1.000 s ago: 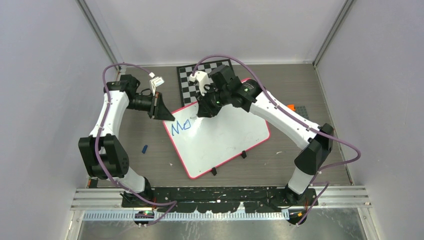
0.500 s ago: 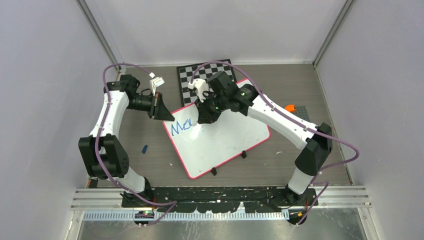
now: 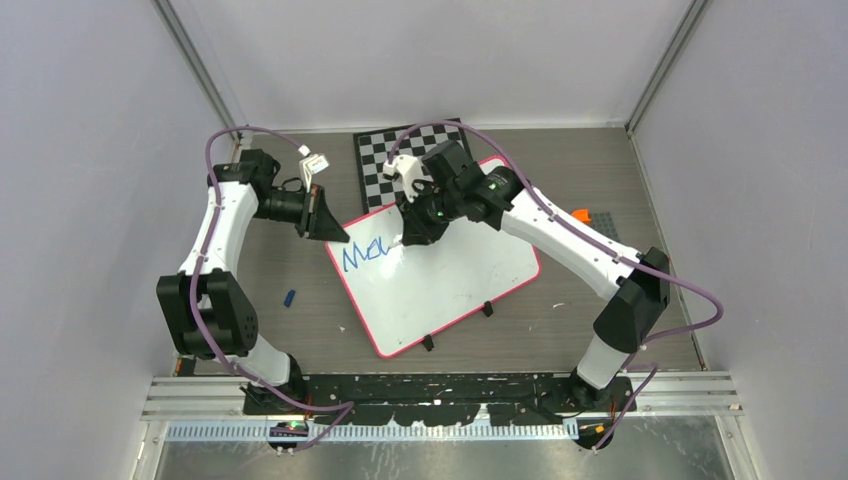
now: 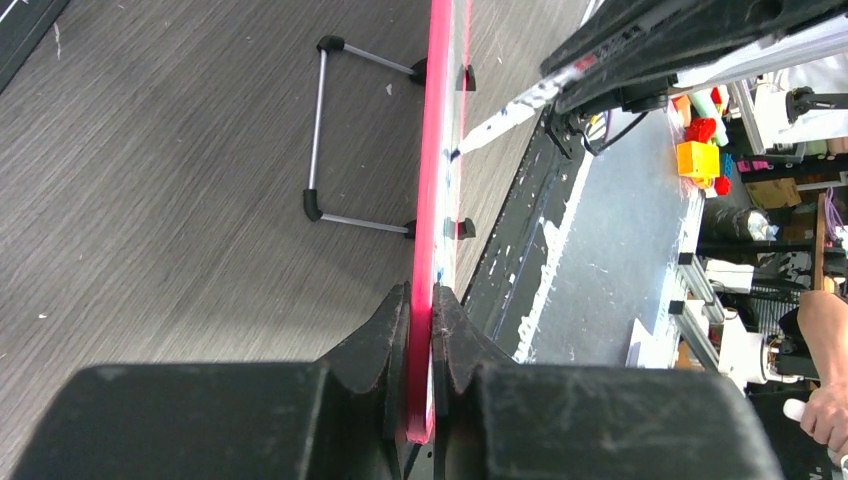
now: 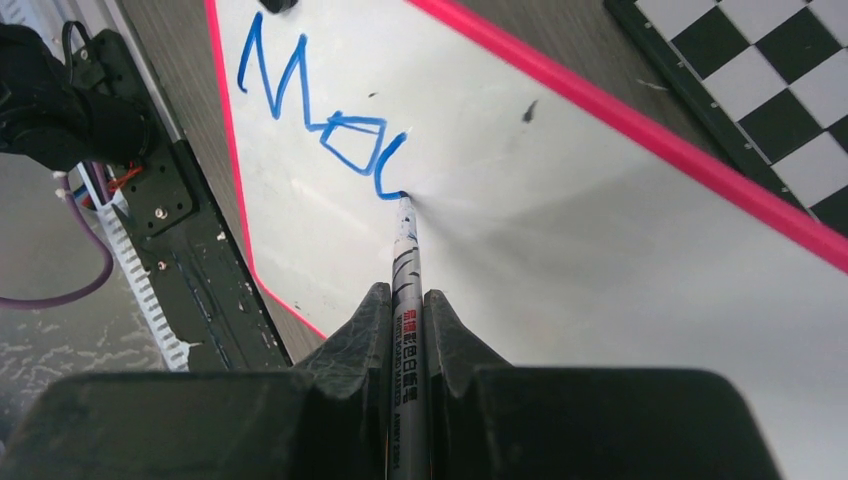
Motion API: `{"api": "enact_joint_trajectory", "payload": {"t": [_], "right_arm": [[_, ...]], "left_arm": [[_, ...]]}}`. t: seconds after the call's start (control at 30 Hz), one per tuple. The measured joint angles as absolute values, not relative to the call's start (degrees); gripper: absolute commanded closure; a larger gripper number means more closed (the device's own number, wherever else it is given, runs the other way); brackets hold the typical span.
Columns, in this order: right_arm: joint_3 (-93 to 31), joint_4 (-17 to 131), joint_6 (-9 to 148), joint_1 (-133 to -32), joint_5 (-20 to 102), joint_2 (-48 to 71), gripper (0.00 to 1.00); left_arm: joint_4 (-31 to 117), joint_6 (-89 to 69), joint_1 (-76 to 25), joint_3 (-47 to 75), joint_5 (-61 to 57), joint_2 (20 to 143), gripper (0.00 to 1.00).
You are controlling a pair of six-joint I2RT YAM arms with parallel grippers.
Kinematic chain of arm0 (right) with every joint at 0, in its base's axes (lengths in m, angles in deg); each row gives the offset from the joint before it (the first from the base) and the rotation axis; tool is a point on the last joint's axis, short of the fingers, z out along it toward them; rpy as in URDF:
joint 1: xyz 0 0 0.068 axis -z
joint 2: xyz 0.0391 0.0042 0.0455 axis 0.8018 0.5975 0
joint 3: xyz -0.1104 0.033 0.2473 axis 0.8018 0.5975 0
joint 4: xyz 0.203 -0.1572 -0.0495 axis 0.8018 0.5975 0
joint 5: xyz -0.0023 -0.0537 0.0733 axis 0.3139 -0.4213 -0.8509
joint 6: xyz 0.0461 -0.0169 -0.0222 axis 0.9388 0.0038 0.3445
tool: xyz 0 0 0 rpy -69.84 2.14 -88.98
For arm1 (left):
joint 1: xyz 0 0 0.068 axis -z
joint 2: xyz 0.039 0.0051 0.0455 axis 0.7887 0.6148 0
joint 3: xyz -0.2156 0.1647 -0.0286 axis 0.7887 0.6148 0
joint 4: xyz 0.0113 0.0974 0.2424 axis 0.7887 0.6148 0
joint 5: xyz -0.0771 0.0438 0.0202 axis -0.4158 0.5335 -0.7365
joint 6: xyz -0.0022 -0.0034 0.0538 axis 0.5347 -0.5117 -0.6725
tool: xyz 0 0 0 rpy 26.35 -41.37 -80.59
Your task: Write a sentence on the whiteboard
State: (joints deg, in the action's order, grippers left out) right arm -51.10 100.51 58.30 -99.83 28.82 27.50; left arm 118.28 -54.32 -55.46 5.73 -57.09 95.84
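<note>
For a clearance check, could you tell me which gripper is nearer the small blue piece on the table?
Left. The left gripper clamps the whiteboard corner just beyond the small blue piece; the right gripper, holding the marker, is farther across the board.

Overhead camera looks steeply down; the right wrist camera closely faces the whiteboard (image 3: 450,280), the left sees it edge-on.

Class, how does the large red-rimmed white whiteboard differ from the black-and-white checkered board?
The whiteboard bears blue lettering; the checkered board shows only black and white squares. The whiteboard is larger than the checkered board. The left gripper clamps the whiteboard's rim; nothing grips the checkered board. Both are flat rectangles.
</note>
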Motion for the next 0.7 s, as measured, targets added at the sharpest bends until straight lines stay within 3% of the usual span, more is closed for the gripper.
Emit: {"api": "enact_joint_trajectory", "payload": {"t": [0.3,0.53,0.7], "right_arm": [[-54.34,100.58,58.30,-98.06,29.74,27.50,1.00],[-54.03,100.64,58.27,-98.08,29.30,27.21,1.00],[-53.00,101.30,58.27,-98.19,29.06,25.88,1.00]], "left_arm": [[118.28,-54.12,-55.44,5.77,-57.09,95.66,0.99],[118.21,-54.12,-55.03,5.84,-56.09,95.53,0.72],[117.78,-54.10,-52.49,7.13,-52.48,96.10,0.65]]}}
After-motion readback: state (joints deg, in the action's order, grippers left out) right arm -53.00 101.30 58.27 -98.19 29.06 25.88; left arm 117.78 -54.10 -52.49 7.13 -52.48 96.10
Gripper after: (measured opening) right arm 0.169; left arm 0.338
